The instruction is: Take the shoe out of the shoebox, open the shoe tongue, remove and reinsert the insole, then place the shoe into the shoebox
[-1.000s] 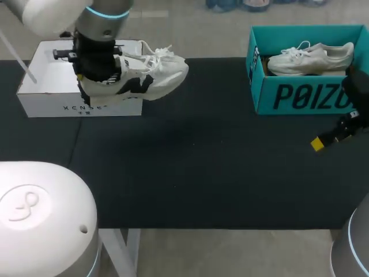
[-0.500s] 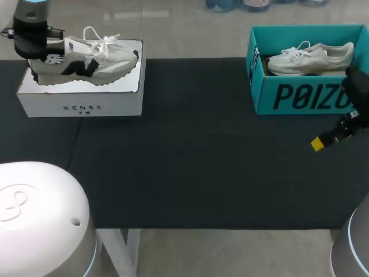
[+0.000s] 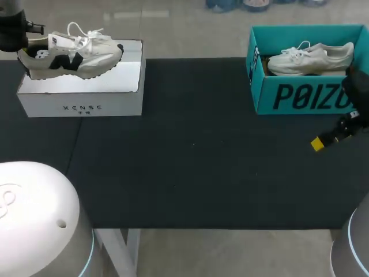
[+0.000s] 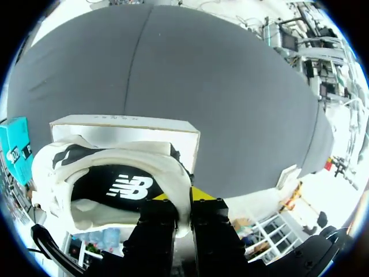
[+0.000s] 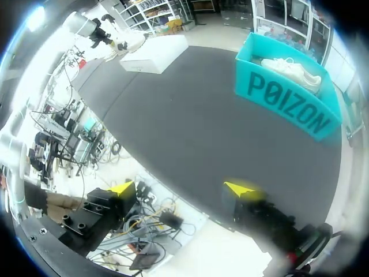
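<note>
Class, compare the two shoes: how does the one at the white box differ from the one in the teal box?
The black-marked shoe has dark side markings; the white shoe is all pale. The left gripper holds the black-marked shoe by its heel over the white box; the white shoe lies untouched in the teal box. Both are laced sneakers.

**Left wrist view:** the heel collar of the shoe (image 4: pixel 115 184), pinched by your left gripper (image 4: pixel 183 202), covers all but slivers of its yellow tips.

**Head view:**
- At the table's (image 3: pixel 190 161) far left corner, that gripper is cut off by the picture's edge.
- Your right gripper (image 5: pixel 181 189) shows one tip only.
- The teal box (image 3: pixel 300 95) wall hides the second shoe's (image 3: pixel 311 57) sole.
- A white housing (image 3: pixel 34 213) covers the near left corner.
</note>
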Motion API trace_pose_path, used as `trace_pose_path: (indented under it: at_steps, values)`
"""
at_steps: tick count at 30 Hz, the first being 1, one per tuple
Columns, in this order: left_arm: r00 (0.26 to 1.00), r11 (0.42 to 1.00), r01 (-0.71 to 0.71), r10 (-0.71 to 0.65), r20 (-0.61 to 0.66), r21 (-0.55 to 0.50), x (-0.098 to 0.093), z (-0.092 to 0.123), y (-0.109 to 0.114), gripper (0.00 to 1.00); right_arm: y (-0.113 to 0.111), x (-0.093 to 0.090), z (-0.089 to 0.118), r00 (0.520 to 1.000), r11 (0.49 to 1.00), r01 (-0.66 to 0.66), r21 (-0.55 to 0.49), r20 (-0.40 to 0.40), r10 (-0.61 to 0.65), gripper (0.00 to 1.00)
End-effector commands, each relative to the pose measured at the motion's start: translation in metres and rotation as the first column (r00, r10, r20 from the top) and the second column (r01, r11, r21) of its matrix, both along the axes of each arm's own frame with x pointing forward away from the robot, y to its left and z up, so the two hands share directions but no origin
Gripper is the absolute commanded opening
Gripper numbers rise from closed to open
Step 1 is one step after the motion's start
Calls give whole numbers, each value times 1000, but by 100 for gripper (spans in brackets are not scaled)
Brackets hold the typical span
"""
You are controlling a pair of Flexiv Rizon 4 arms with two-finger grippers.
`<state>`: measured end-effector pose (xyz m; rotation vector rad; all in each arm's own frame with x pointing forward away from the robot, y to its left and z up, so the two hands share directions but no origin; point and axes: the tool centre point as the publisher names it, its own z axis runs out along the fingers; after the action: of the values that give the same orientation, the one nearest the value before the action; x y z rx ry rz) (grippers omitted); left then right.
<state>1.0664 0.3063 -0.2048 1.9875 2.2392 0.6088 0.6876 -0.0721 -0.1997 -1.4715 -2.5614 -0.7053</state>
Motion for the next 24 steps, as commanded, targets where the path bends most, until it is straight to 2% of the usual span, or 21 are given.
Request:
trace_pose_path:
  at_steps: [1, 7, 11, 24]
  values:
    - [1000, 1000, 11, -11, -24, 14, 29, -15, 2, 0, 0, -1, -1, 1000, 1000, 1, 0, 2, -1, 100]
    - [999, 999, 34, -32, -42, 40, 50, -37, 8, 0, 0, -1, -1, 1000, 1000, 1, 0, 2, -1, 100]
    - [997, 998, 46, -43, -67, 38, 57, -53, 9, 0, 0, -1, -1, 1000, 1000, 1, 0, 2, -1, 100]
    - [989, 995, 91, -86, -121, 33, 57, -105, -3, 0, 0, -1, -1, 1000, 1000, 1, 0, 2, -1, 100]
